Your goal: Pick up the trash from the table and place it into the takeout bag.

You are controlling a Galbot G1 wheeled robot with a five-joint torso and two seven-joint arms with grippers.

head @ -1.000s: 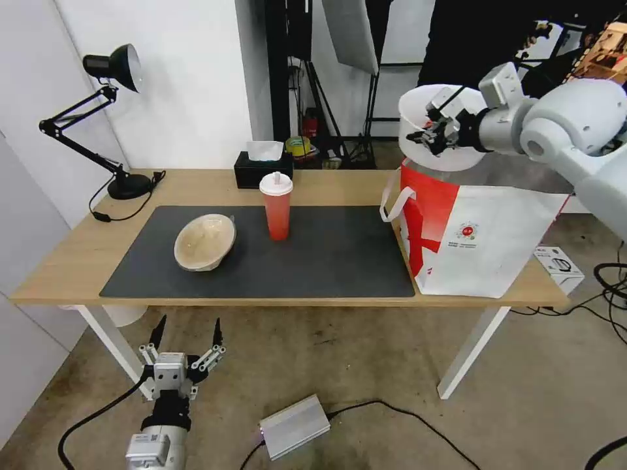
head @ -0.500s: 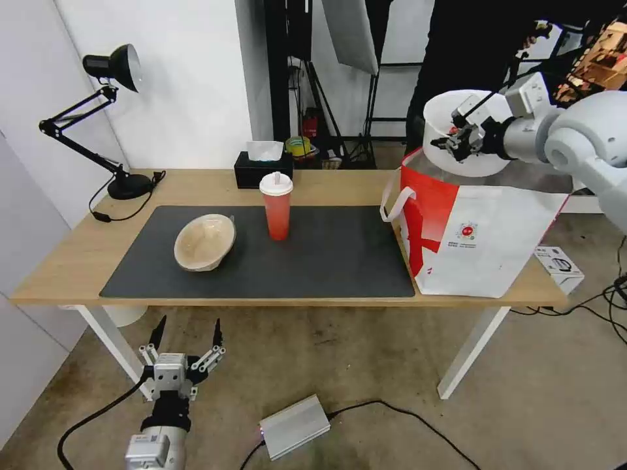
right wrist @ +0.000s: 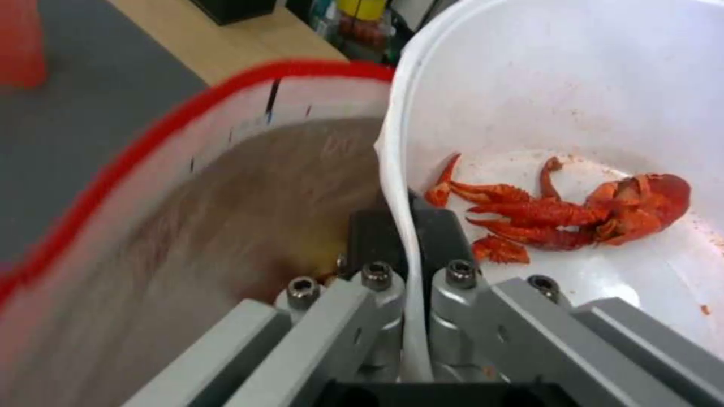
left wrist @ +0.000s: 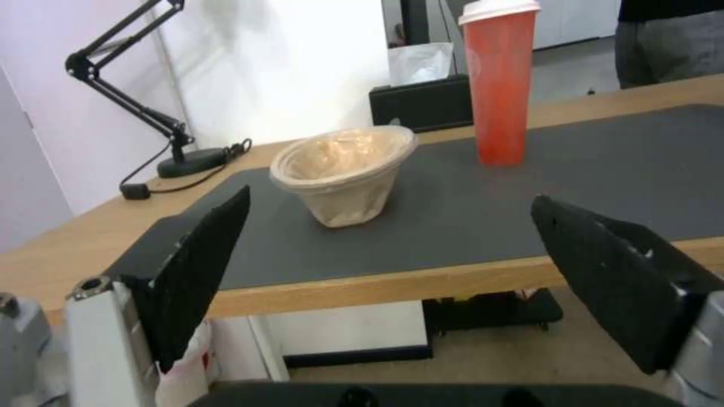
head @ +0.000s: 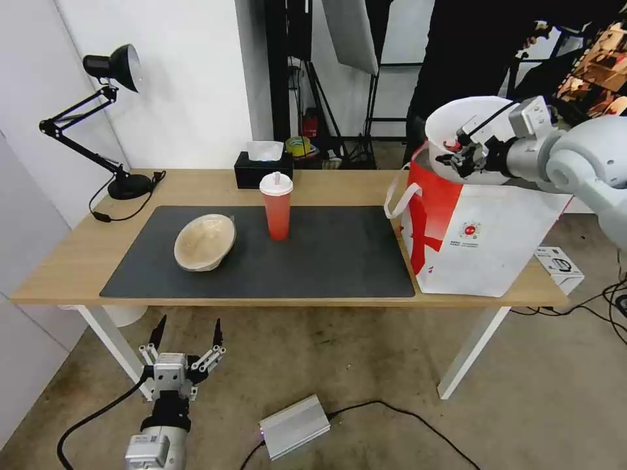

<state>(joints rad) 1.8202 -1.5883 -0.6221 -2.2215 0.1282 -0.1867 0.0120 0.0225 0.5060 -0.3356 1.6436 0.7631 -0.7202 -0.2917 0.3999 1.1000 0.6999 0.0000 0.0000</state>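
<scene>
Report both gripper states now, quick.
Left gripper: open, holding nothing, parked low in front of the light-wood table.
Right gripper: shut on the large white round bowl's rim, over the white-and-red takeout bag.

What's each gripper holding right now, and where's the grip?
Right gripper pinches the white bowl by its rim wall, above the takeout bag. Left gripper holds nothing.

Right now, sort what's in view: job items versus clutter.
Job: white bowl clamped by right gripper over takeout bag; red cup; pulp bowl; table.
Clutter: desk lamp; tissue box; small white box. Left gripper idle in front of the table.
</scene>
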